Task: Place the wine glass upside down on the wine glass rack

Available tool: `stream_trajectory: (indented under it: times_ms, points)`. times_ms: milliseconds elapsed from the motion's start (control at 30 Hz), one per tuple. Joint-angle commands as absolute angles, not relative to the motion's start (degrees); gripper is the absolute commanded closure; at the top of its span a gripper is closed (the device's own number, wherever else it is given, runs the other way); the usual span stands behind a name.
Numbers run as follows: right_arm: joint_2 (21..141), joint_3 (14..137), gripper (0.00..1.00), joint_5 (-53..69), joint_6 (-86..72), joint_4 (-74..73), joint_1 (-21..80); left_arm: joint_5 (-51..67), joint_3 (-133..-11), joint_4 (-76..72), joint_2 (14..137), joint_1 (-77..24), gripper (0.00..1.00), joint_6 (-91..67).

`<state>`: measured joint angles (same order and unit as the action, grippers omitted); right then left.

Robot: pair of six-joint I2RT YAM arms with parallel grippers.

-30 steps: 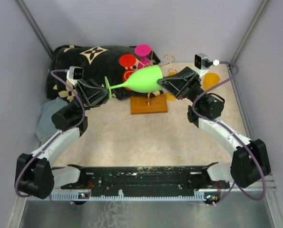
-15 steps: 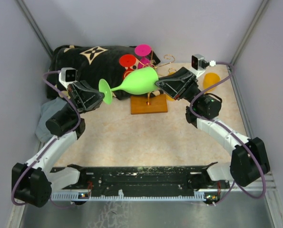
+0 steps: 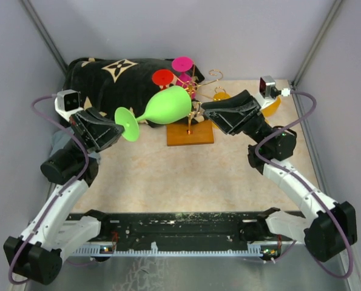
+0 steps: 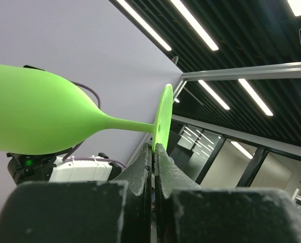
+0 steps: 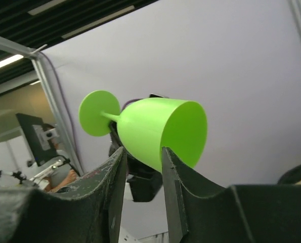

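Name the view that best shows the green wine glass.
Top external: the whole wine glass shows, lying sideways, its foot pinched by the left gripper. Left wrist crops its bowl; right wrist shows it mouth-on.

Black patterned blanket [image 3: 107,79], red glass [image 3: 162,77], pink glass [image 3: 182,63], beige mat [image 3: 186,176]

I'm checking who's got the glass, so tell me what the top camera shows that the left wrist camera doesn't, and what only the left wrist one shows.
Only the top view: the wine glass rack, with a red glass and a pink glass foot-up on it, and the right gripper, open and clear of the bowl. Only the left wrist view: the left fingers pinched shut on the rim of the foot. Both: the green wine glass on its side in the air, held by the left gripper.
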<state>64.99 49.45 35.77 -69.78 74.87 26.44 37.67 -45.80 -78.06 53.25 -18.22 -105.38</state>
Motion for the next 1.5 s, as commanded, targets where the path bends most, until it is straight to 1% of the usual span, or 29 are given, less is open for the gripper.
stream_trajectory:
  times_ms: [0, 67, 100, 200, 233, 300, 467, 633, 867, 1033, 1233, 1467]
  points:
    - [58.4, 48.7, 0.66, 32.7, -57.2, 57.9, 25.0, 38.6, -48.8, -64.1, 48.4, -17.9, 1.00, -99.9]
    - [55.3, 48.8, 0.66, 30.5, -52.1, 50.8, 24.9, 38.8, -50.6, -52.0, 45.3, -17.8, 1.00, -94.6]
    - [53.9, 48.9, 0.66, 29.4, -49.9, 47.6, 24.8, 38.4, -52.3, -44.2, 43.6, -17.8, 1.00, -89.4]
    - [50.7, 49.4, 0.66, 27.3, -45.1, 41.4, 24.7, 34.3, -58.7, -21.0, 40.3, -17.9, 1.00, -76.7]
    - [50.0, 49.7, 0.66, 26.7, -44.1, 39.6, 24.7, 32.7, -60.4, -15.5, 39.8, -17.9, 1.00, -73.9]
    - [48.8, 50.0, 0.66, 25.9, -42.8, 37.3, 24.6, 31.2, -62.1, -9.7, 39.7, -17.9, 1.00, -71.8]
    - [47.0, 50.1, 0.66, 24.4, -40.8, 33.9, 24.4, 33.6, -60.3, -5.0, 41.7, -17.9, 1.00, -73.0]
    - [45.2, 50.1, 0.66, 22.9, -37.8, 29.8, 24.3, 35.7, -55.0, -2.7, 43.1, -17.9, 1.00, -73.7]
    - [44.1, 50.7, 0.66, 22.0, -35.4, 26.7, 23.9, 34.7, -52.1, 0.1, 45.2, -18.1, 1.00, -71.7]
    - [44.3, 50.2, 0.66, 21.8, -35.1, 26.5, 23.8, 34.3, -53.0, -2.7, 51.3, -19.7, 1.00, -70.5]
    - [43.6, 49.7, 0.66, 21.2, -34.1, 25.3, 23.7, 34.6, -57.8, -5.2, 59.7, -20.6, 1.00, -68.3]
    - [43.2, 49.4, 0.66, 20.8, -33.0, 24.0, 23.6, 34.4, -61.5, -7.7, 64.9, -20.7, 1.00, -68.0]
